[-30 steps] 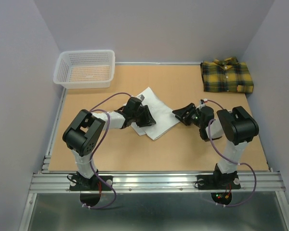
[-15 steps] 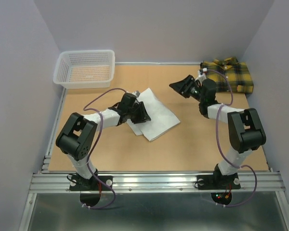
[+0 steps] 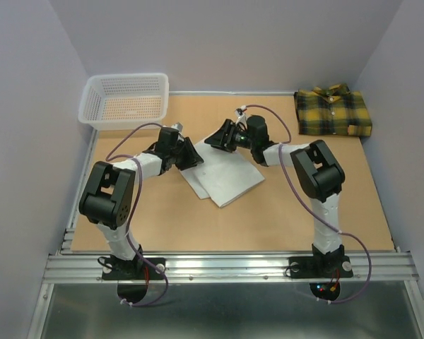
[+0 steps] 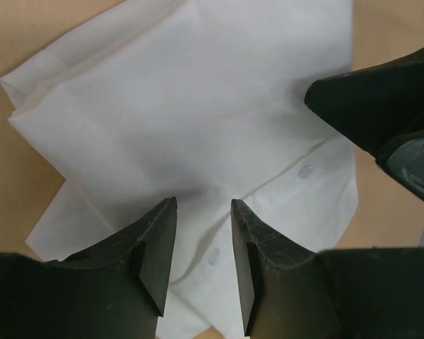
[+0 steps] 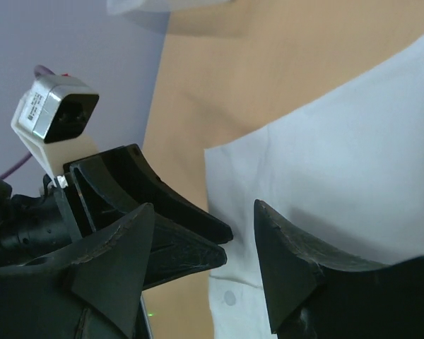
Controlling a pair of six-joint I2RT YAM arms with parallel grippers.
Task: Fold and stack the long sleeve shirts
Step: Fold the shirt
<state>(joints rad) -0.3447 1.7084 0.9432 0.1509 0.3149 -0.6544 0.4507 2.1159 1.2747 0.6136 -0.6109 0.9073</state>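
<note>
At far left stands the white plastic mesh basket [image 3: 124, 106]. We find the left gripper [image 3: 189, 152], jaws parted and empty, over the folded plain white cloth shirt [image 3: 230, 178] at mid-table. The right gripper [image 3: 219, 136], jaws also apart and empty, nearly meets it. We judge the two may collide, or a shallow pinch may undo the fold. Far right lies the folded yellow-and-green plaid shirt [image 3: 333, 113]. We note a tan board table [image 3: 283, 219] and pale lilac walls [image 3: 233, 42].

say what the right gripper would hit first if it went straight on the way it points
The right gripper would likely meet the left gripper, just ahead over the white shirt; depth is unclear, so it may touch the shirt first.
</note>
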